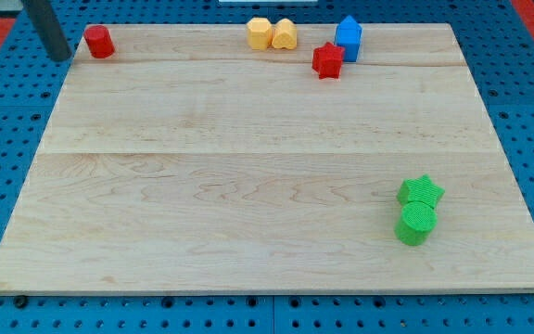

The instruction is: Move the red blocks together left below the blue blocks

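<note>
A red cylinder block (98, 42) stands at the board's top left corner. My tip (60, 56) is just off the board's left edge, a little to the left of that red cylinder and apart from it. A red star block (327, 60) lies near the view's top, right of centre. It touches the lower left side of a blue block (349, 38), which looks like one or two blue pieces close together.
Two yellow blocks (272, 33) sit side by side at the top edge, left of the blue block. A green star (420, 191) and a green cylinder (416, 224) touch at the lower right. The wooden board (248, 186) lies on a blue pegboard.
</note>
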`<action>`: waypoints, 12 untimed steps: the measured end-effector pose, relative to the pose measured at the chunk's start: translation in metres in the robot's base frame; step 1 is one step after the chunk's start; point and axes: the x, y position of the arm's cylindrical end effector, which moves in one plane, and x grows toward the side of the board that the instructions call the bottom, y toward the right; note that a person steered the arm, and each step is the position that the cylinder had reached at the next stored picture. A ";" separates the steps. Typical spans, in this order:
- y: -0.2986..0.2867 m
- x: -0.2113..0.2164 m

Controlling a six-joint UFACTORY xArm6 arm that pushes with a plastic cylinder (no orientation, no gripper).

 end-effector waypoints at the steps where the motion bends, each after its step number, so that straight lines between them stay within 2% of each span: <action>1: 0.010 -0.029; 2: 0.089 -0.011; 3: 0.118 0.018; 5: 0.117 0.064; 7: 0.184 0.035; 9: 0.306 0.033; 10: 0.310 0.033; 11: 0.232 0.033; 12: 0.203 -0.022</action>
